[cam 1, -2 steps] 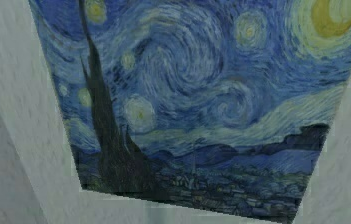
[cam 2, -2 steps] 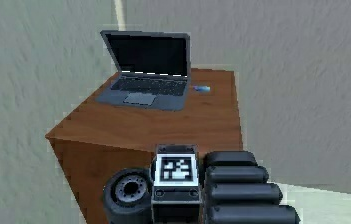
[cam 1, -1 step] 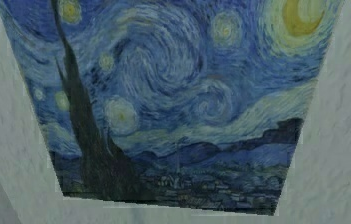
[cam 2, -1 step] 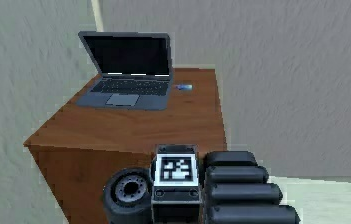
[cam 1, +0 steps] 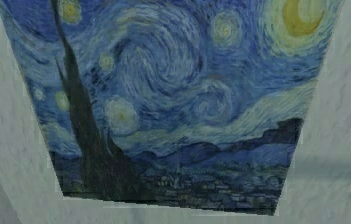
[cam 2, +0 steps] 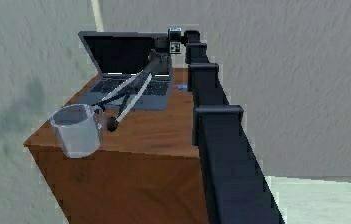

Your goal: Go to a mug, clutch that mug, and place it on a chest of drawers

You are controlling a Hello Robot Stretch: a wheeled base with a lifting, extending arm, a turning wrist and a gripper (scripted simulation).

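In the arm side view a pale grey mug stands near the front left corner of a brown wooden chest. The dark arm reaches across the chest's right side. At its far end, the gripper points its two thin fingers down towards the mug, and their tips end right beside its rim. With the mug on the wooden top at the fingertips, I cannot tell whether the gripper holds anything.
An open laptop lies at the back of the chest top, under the fingers. Grey walls stand behind and to the right of the chest. In the forward view a large blue swirling night-sky painting hangs on a pale wall close ahead.
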